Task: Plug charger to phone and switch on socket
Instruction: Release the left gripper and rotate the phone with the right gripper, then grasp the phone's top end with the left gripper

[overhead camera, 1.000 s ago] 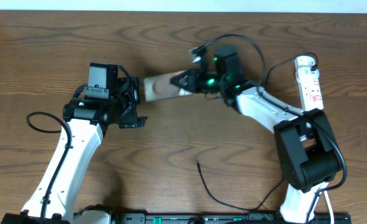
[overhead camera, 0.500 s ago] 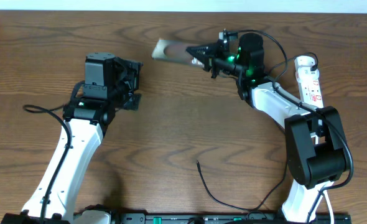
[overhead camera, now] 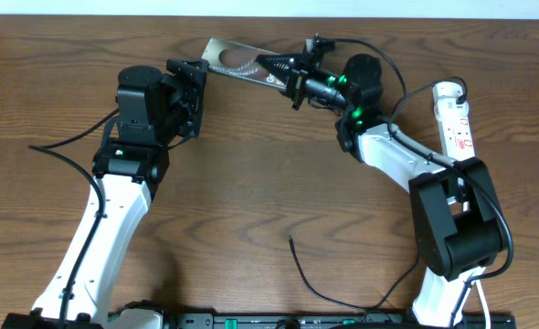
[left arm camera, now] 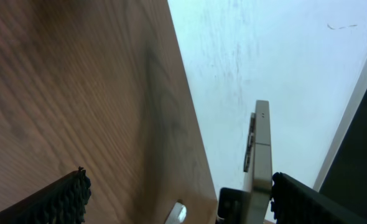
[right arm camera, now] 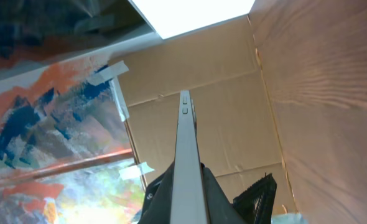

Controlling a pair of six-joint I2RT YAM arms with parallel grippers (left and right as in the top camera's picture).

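Wooden table (overhead camera: 251, 183) with socket (overhead camera: 456, 123), charger (overhead camera: 292, 245)

Overhead: bright, even, soft shadows
Glare: sheen on the phone (overhead camera: 237, 62)
Left wrist: washed-out white behind the phone
Right wrist: blown-out light above it

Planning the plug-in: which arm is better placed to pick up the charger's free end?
Left, probably: the left hand is open and empty, while the right hand is shut on the raised phone. The charger lies untouched.

Left gripper (overhead camera: 199, 99) gaped wide, empty, facing right. Right arm (overhead camera: 390, 157) stretched forward-left, right gripper (overhead camera: 274, 71) clamped shut on phone (overhead camera: 231, 58) edge.
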